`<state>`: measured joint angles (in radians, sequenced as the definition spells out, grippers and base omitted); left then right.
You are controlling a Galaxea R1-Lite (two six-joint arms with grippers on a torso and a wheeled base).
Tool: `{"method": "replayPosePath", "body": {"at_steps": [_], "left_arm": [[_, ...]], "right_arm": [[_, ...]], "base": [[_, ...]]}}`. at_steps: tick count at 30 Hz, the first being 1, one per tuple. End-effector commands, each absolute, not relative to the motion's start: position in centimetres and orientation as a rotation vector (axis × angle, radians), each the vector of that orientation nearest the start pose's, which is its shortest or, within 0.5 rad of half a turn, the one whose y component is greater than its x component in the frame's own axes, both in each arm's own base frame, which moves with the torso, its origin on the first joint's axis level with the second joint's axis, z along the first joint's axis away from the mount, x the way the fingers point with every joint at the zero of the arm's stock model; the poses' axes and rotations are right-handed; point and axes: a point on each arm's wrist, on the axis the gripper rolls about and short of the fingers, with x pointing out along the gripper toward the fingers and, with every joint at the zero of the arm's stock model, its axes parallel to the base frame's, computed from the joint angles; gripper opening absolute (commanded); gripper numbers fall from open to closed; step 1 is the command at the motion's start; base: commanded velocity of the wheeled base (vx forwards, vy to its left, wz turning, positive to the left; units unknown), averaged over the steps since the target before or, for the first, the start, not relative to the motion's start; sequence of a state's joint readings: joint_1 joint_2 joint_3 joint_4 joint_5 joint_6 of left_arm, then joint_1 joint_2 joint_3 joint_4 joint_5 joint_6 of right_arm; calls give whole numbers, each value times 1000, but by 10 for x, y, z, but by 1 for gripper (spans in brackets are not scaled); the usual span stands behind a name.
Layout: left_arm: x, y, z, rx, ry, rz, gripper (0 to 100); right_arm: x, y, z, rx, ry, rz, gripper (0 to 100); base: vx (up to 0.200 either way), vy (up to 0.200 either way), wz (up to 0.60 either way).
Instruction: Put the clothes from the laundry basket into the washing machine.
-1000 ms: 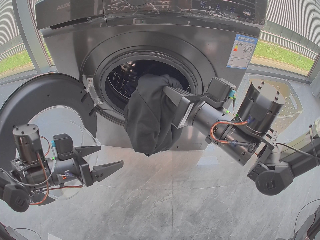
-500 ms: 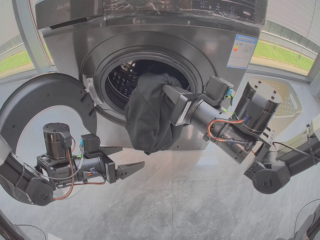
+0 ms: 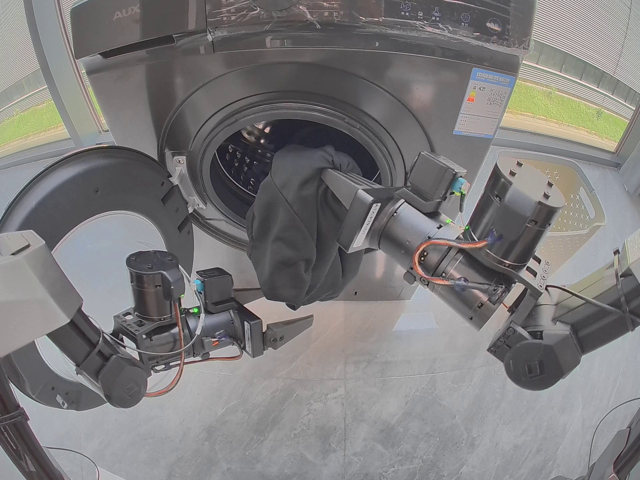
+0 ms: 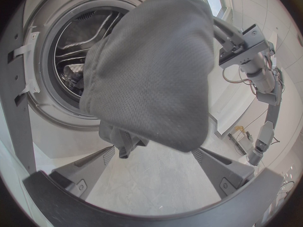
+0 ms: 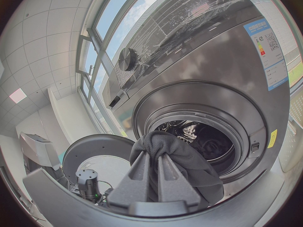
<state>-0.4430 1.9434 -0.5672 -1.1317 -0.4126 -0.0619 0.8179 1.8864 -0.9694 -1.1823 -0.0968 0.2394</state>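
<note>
Clenching the right hand (image 3: 329,180) on a bunched black knit garment (image 3: 293,235), pressing both fingers close together into its upper folds. Holding that garment up in front of the round drum opening (image 3: 243,158) of the dark grey front-loading washing machine (image 3: 413,95). Bringing the gripped top of the cloth level with the mouth of the drum while letting the bulk hang outside. Draping it down past the lower rim of the opening, clear of the grey marbled floor (image 3: 347,401).

Hovering the left hand (image 3: 287,307) low, just beneath the garment's hanging end, spreading its fingers wide apart and grasping nothing. Pointing that hand forward toward the cloth and the drum. Cannot tell whether the upper finger is brushing the fabric or staying just short of it.

Leaving the machine's large round door (image 3: 87,195) with its clear centre pane swung fully open on the robot's left, behind the left arm. Glimpsing something dark deeper inside the ribbed steel drum, too dim to identify. Leaving the pale perforated plastic laundry basket (image 3: 580,201) beside the machine on the right, partly hidden behind the right arm.
</note>
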Motion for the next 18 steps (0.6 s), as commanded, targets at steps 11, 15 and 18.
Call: {"method": "replayPosePath", "body": {"at_steps": [11, 15, 18], "left_arm": [[313, -165, 82, -55, 244, -803, 100], [316, -168, 83, -54, 214, -781, 100], [316, -171, 83, -53, 190, -773, 0]], "right_arm": [[244, 261, 221, 351, -161, 751, 0], [244, 261, 220, 354, -167, 751, 0], [244, 261, 219, 355, -170, 751, 0]], "base": [[0, 0, 0], [0, 0, 0], [0, 0, 0]]}}
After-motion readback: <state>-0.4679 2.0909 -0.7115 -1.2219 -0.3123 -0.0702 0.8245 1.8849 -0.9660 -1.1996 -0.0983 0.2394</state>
